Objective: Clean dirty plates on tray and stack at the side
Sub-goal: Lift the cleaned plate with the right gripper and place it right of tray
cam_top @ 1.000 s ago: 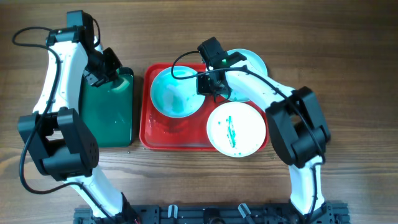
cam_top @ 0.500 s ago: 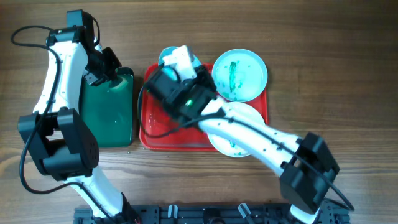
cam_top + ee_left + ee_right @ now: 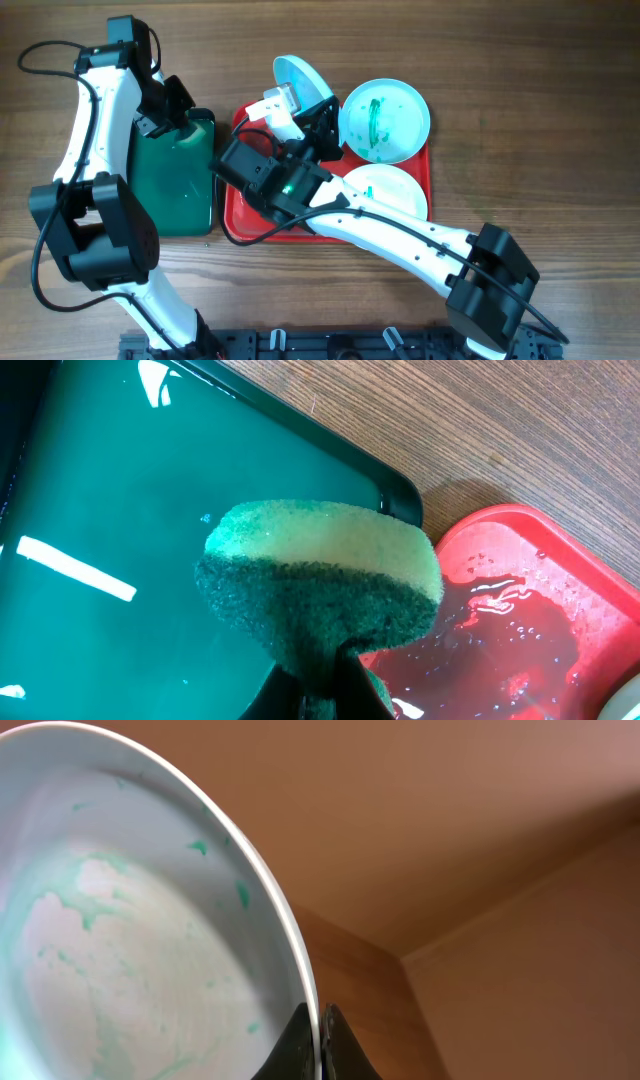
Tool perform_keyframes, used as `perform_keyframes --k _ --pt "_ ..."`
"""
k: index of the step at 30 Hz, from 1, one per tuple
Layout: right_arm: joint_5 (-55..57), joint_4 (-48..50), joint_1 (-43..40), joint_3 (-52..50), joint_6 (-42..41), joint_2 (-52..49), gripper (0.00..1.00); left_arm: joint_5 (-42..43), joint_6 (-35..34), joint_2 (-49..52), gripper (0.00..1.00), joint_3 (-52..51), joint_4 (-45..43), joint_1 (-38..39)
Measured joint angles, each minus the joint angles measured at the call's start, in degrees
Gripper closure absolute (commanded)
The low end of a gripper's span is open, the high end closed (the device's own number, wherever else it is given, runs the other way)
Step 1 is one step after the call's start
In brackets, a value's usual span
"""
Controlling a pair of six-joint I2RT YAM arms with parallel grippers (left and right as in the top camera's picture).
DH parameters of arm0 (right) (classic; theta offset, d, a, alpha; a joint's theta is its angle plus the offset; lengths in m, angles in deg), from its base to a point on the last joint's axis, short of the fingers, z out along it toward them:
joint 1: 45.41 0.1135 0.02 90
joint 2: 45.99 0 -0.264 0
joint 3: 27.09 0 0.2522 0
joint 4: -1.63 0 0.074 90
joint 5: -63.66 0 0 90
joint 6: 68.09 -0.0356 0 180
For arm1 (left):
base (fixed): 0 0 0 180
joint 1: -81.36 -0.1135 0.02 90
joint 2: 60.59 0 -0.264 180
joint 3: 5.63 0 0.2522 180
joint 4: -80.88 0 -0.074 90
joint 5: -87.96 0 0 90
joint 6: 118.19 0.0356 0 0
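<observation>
At the left of the overhead view, my left gripper [image 3: 312, 698] pinches the one sponge [image 3: 320, 575] above the dark green tray [image 3: 180, 195], parked ready for scrubbing, I think. Beside it lies the red tray [image 3: 229, 210]. At its upper edge my right gripper [image 3: 318, 1030] is clamped on a rim, holding the smeared plate [image 3: 302, 78] tilted up, probably to present its face. A second plate [image 3: 385, 120] and a third plate [image 3: 392, 188] sit on the tray's right half: three plates, two trays.

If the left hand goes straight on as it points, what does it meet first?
The sponge in the left hand would likely hit the green tray, near its corner by the red tray; depth unclear.
</observation>
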Motion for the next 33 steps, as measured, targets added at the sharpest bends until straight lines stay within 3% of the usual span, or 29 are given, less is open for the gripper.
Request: perform_keyframes --k 4,9,14,18,22,26,33 --pt "-11.98 -2.05 -0.26 0.02 0.28 0.00 0.96 0.00 0.00 0.00 0.96 0.00 0.00 0.02" --pt "-41.94 -6.03 -5.29 0.00 -2.38 0.00 0.96 0.00 0.00 0.00 0.96 0.00 0.00 0.02" --pt "-79.82 -6.54 -24.68 0.00 -2.69 0.92 0.96 -0.02 0.00 0.00 0.96 0.00 0.07 0.02" --pt "-96.91 -10.80 -42.36 0.00 -2.05 4.31 0.96 -0.04 0.00 0.00 0.96 0.00 0.02 0.37" --pt "-99.84 -16.17 -56.48 0.00 -1.64 5.16 0.96 -0.07 0.00 0.00 0.96 0.00 0.02 2.21" --pt "-93.96 -18.05 -68.17 -2.05 -2.51 5.18 0.96 -0.04 0.00 0.00 0.96 0.00 -0.02 4.33" --pt "-87.73 -12.79 -81.96 -14.67 -3.26 5.27 0.96 -0.07 0.00 0.00 0.96 0.00 -1.55 5.70"
